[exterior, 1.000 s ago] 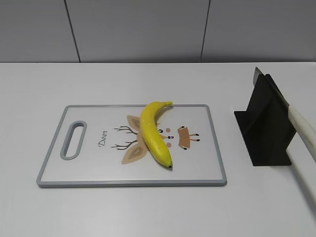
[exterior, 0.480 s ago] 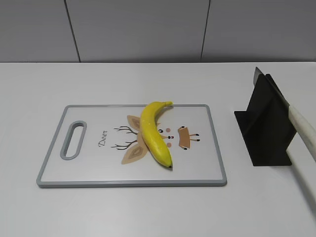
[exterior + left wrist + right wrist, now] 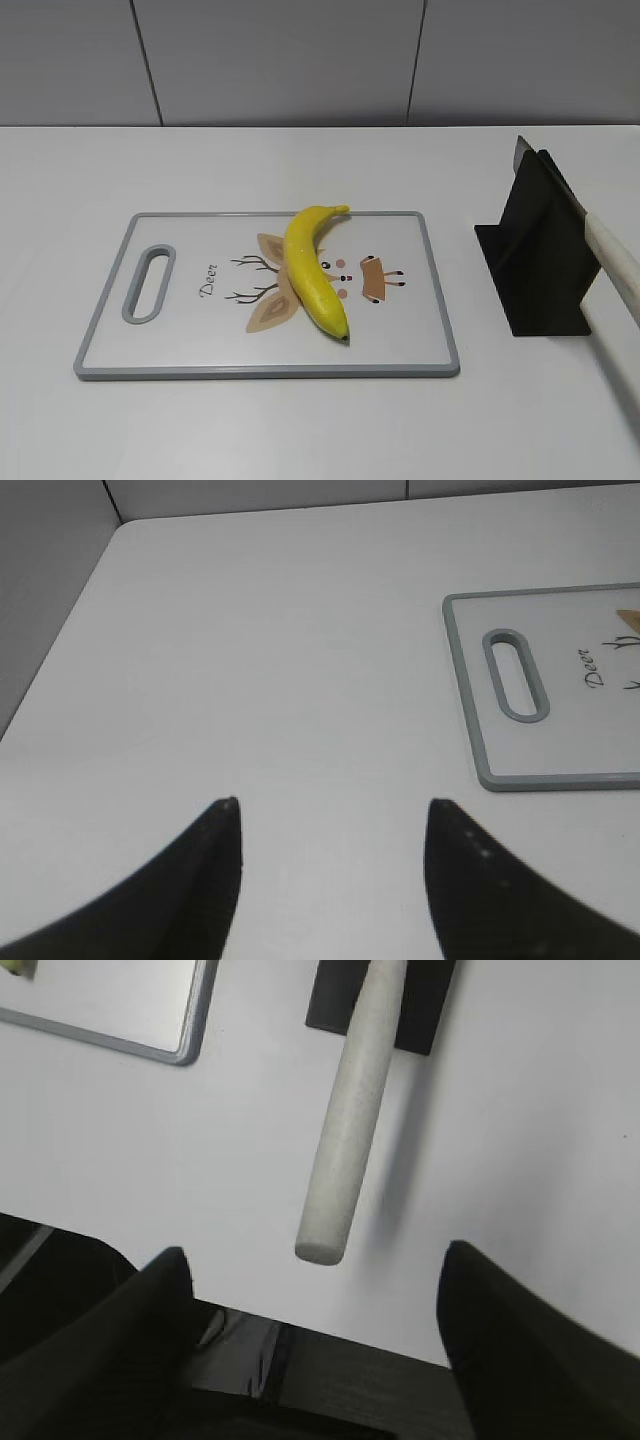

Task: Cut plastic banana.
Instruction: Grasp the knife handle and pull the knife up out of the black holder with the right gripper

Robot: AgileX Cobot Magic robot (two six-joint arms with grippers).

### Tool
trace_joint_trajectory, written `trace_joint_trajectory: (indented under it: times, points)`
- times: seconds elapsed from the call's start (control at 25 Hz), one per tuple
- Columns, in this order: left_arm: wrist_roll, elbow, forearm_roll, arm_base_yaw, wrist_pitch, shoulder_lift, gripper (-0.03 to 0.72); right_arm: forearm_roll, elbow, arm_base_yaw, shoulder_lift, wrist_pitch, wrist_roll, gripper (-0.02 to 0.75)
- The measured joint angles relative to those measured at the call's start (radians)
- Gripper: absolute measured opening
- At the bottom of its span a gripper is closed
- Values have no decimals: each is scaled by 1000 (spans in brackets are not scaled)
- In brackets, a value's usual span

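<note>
Yellow and glossy, the banana (image 3: 313,268) lies on a white cutting board (image 3: 420,300) with a grey rim, roughly at the board's middle. Its stem end points toward the far edge and its dark tip toward the near edge, and its curve bulges to the left. It lies across a tan deer drawing (image 3: 300,285) printed on the board, covering part of it. We see the word "Deer" (image 3: 208,279) printed left of the drawing, and a grey slotted handle (image 3: 148,283) at the board's left end.

To the right of the board, well apart from it, a black stand (image 3: 535,255) sits on the white table (image 3: 300,430). A knife rests in the stand, its pale handle (image 3: 615,265) slanting down toward the near right and its blade tip (image 3: 519,150) showing above the stand's far edge.

From the left wrist view we see the left gripper (image 3: 330,830) over bare table, left of the board's handle end; its two dark fingers stand apart with nothing between them. From the right wrist view we see the right gripper (image 3: 315,1290) near the end of the knife handle (image 3: 345,1140), its jaws wide apart on either side and not touching it.
</note>
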Motion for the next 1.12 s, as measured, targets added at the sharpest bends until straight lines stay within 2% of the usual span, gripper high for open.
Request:
trace_joint_trajectory:
  times: [0.32,0.6,0.88,1.12]
  points:
    - [0,0,0,0,0,0,557,-8,-14,0,198,-73,24,586]
    - [0,0,0,0,0,0,553,-62,-15,0,318,-106,73,586]
    - [0,0,0,0,0,0,552,-67,-15,0,349,-140,104,533]
    - [0,0,0,0,0,0,552,-68,9,0,349,-143,116,522]
